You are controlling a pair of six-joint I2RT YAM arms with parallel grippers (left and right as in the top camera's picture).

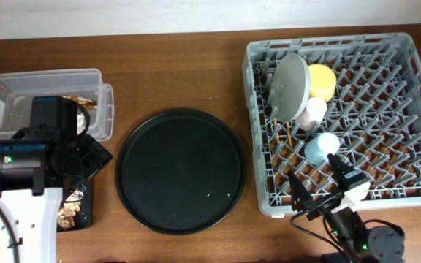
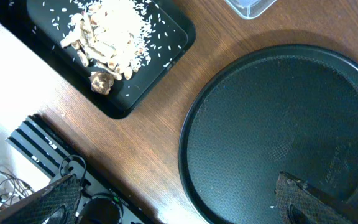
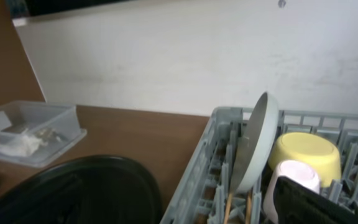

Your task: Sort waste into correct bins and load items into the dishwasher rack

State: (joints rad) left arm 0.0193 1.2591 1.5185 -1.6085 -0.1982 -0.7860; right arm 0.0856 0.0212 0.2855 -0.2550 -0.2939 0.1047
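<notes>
Grey plate [image 1: 292,86] stands on edge in the lattice rack [image 1: 395,124].

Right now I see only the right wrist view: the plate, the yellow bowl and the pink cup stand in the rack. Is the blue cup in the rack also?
Observer: Yes. The light blue cup is in the dishwasher rack, close to the pink cup, on the robot's side of it.
Operator: And the food scraps, where are they?
Observer: The rice and brown chunks lie in the shallow black tray, as the left wrist view shows.
Operator: Does any item remain on the round tray?
Observer: No. The round black tray carries only a few tiny pale specks.
</notes>
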